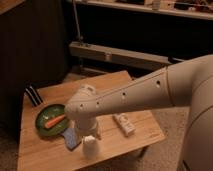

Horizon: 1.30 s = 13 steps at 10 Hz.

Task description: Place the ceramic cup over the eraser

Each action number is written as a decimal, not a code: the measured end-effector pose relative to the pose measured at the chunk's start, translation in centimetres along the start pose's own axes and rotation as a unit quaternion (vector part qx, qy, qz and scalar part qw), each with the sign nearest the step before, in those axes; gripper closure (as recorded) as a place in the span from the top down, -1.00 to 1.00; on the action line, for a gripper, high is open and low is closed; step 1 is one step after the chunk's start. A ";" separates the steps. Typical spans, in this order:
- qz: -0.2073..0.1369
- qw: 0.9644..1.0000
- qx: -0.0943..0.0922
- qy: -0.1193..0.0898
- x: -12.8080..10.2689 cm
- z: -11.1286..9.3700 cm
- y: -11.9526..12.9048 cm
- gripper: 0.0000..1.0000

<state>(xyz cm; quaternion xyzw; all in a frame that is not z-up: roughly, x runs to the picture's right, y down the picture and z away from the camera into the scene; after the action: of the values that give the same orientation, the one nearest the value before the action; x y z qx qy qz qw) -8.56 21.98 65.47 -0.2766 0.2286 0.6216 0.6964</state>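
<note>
The ceramic cup [90, 149] is a small off-white cup standing near the front edge of the wooden table [45, 155]. My gripper [89, 134] hangs straight down from the large white arm, right above the cup and just at its top. The eraser [33, 95], a dark block with pale stripes, stands at the table's back left corner, far from the cup. The arm's wrist hides most of the gripper.
A blue pad [71, 138] lies just left of the cup. A green plate [42, 114] holding a carrot [55, 120] sits left of the arm. A long white remote-like bar [124, 123] lies to the right. Dark shelving stands behind the table.
</note>
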 end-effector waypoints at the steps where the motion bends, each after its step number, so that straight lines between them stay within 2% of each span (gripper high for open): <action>1: 0.003 1.000 0.002 -0.002 0.1 0.3 -0.2 0.30; 7: 0.001 1.000 -0.010 -0.008 0.1 3.6 -0.5 0.30; 11: -0.005 1.000 -0.019 0.003 -0.2 5.4 0.2 0.29; 13: -0.005 1.000 -0.021 0.008 -0.4 5.9 0.3 -0.04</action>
<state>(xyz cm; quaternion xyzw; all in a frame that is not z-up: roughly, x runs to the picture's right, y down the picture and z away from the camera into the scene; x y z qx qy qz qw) -9.02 25.67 70.13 -0.2970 0.2197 0.6203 0.6919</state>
